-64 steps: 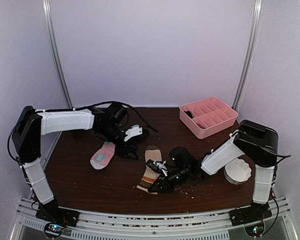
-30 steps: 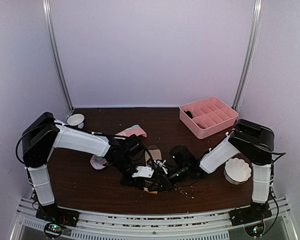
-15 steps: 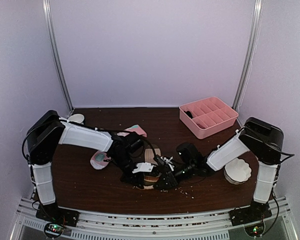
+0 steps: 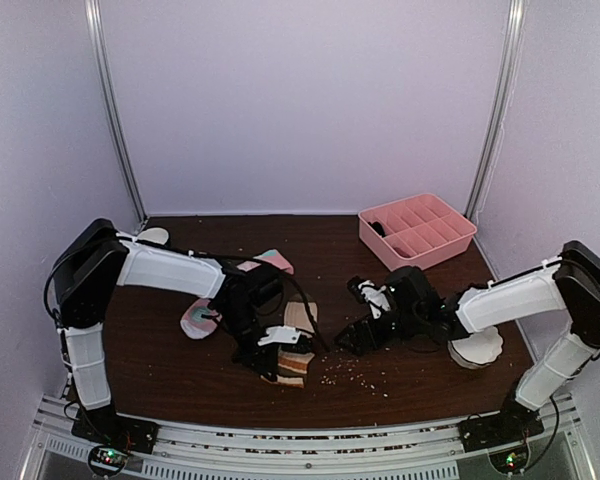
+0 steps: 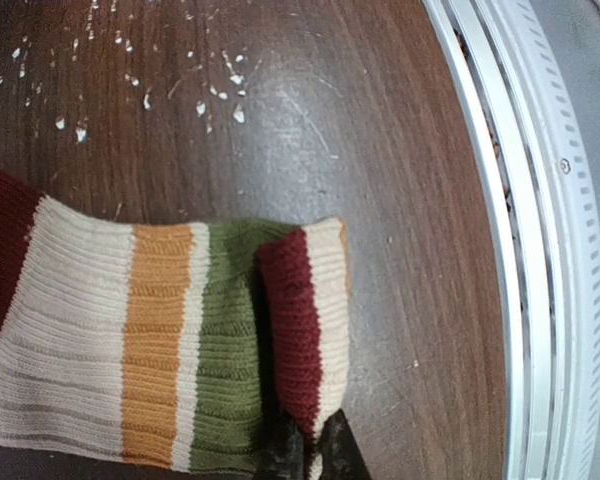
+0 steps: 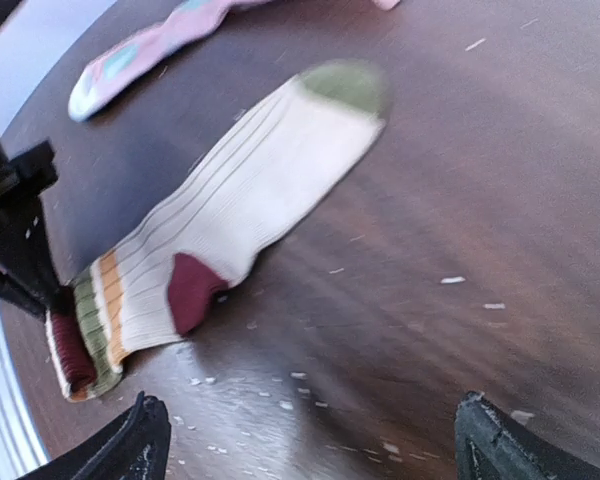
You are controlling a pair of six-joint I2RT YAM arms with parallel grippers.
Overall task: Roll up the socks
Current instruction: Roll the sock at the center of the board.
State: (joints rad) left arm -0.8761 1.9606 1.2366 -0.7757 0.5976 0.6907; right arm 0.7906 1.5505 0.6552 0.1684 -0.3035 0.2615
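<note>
Beige sock (image 4: 298, 352) lies low centre of the top view on the table (image 4: 170, 385), cuff folded over to start the roll. Left pincer (image 5: 310, 452) pinches that fold, probably to keep it tucked. Right pincer (image 6: 320, 450) stands wide and empty, apart at right. Pink sock (image 4: 202, 318) lies unrolled, left of centre.

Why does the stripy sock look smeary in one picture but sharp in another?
Right wrist view: the beige sock is smeared, which looks like motion blur. Left wrist view: close and sharp, its ribs show, with soft glare on the table. Top view: evenly lit, everything small.
</note>
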